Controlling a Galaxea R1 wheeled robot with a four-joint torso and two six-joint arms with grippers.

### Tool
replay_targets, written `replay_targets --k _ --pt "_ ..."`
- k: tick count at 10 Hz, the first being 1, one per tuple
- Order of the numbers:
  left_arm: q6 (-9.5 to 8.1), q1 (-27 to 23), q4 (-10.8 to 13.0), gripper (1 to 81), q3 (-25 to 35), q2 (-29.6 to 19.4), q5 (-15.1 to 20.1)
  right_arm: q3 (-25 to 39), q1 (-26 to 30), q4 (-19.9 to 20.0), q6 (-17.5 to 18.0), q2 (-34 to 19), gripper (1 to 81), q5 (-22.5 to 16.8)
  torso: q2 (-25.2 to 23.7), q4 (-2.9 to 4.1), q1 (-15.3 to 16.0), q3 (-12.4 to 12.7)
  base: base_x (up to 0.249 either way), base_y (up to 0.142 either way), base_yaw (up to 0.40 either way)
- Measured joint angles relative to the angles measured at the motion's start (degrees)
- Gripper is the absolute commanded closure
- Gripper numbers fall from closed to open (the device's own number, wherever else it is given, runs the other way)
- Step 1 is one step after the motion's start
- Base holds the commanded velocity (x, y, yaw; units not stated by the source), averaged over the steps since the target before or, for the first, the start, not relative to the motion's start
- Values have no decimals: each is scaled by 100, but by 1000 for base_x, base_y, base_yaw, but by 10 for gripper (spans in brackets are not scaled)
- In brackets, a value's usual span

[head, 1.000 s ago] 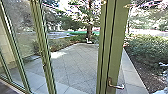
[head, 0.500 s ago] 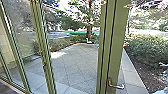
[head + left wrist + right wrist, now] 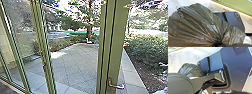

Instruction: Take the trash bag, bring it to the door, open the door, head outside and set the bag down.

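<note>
Where bag [image 3: 193,22] bunches: could tear, if it catches door handle [image 3: 117,87].
End effectors: opening and hold, cannot tell.

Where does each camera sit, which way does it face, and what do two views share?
Head: high on the robot, facing forward and down at a door handle and paving.
Left wrist: on the left arm, facing down at the trash bag and the robot's dark plate.
Right wrist: on the right arm, facing down across the plate and jointed bar.
Both wrist views share bag and plate.
</note>
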Motion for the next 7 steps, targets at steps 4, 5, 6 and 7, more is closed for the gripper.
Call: replay_targets --k 4,5,6,7 --pt "0 5 -6 811 9 -11 4 1624 -105 -2 -22 -1226 10 319 0 0 0 0 0 0 0" --pt "1 5 -11 811 9 -10 6 2038 -177 -4 -33 -1521 10 451 2 0 0 0 0 0 0" --pt "-2 5 -20 811 9 -10 -2 2388 -255 -6 -71 -1775 10 581 2 0 0 0 0 0 0" --pt "1 7 -20 811 9 -7 6 2708 -306 -6 -116 -2029 10 700 2 0 0 0 0 0 0"
